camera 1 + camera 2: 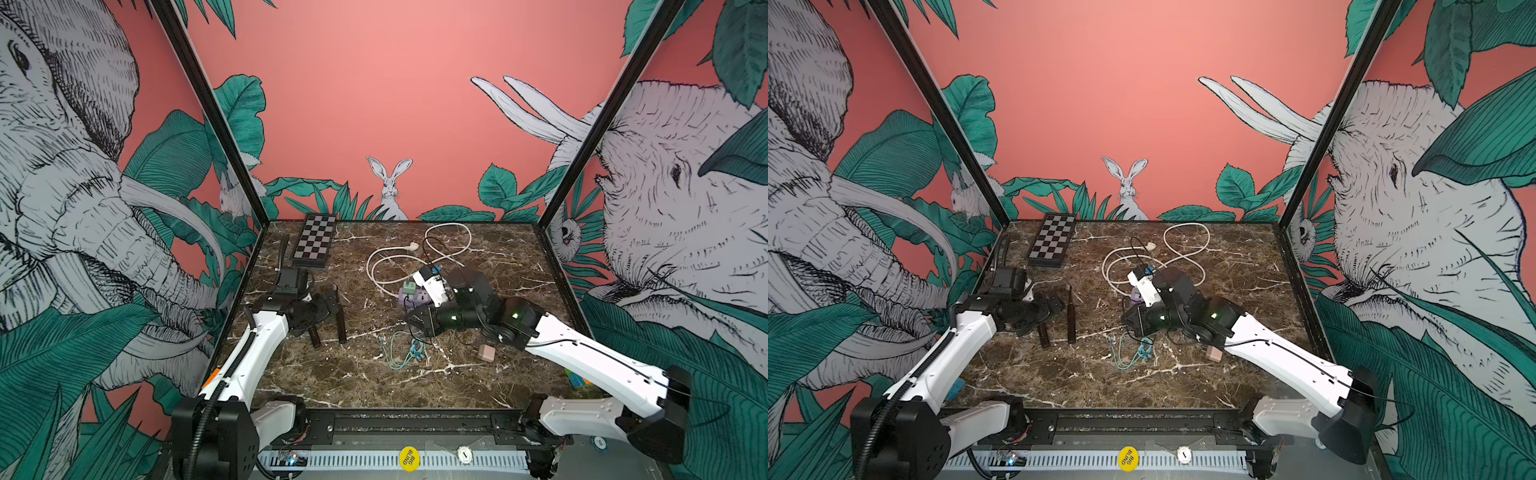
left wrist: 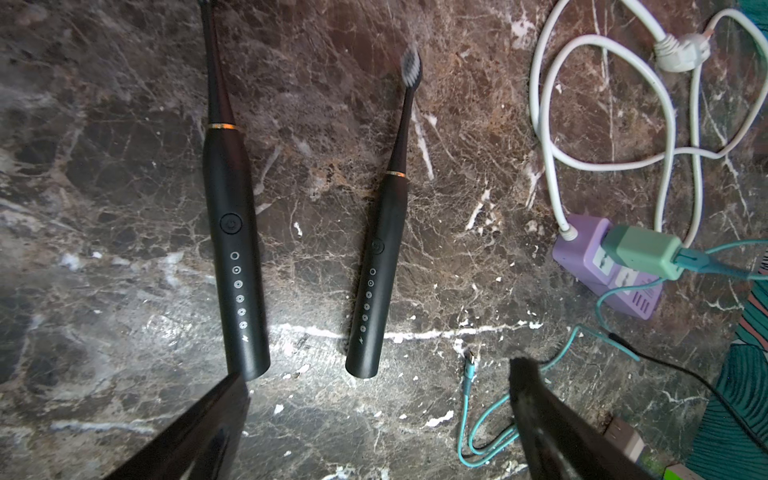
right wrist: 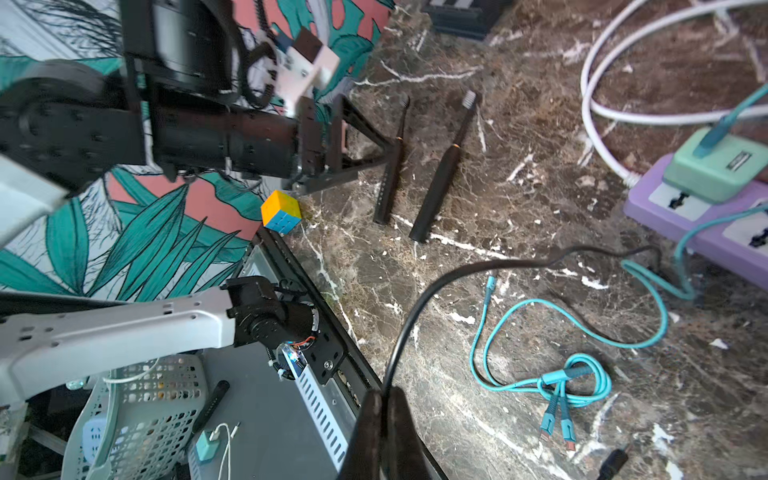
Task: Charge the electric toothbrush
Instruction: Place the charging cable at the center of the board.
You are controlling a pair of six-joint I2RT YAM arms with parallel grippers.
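Fingers (image 2: 552, 428) of left gripper (image 2: 379, 388) spread over toothbrush (image 2: 376, 274); right gripper (image 3: 384, 401) pinches black cable (image 3: 457, 272). Probably best: grip mid-handle, base free.

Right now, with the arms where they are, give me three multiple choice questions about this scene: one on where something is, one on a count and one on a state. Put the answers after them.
1. Where is the green adapter? A on the chessboard; B beside the cube; C plugged into the purple power strip.
2. How many black toothbrushes lie on the marble table? A one; B two; C three.
3. How is the left pincer? A open, holding nothing; B shut on a toothbrush; C shut on the teal cable.

Answers: 1 C, the left wrist view shows it seated on the strip's socket face. 2 B, two lie side by side, apart. 3 A, its fingers stand wide apart, gripping nothing.
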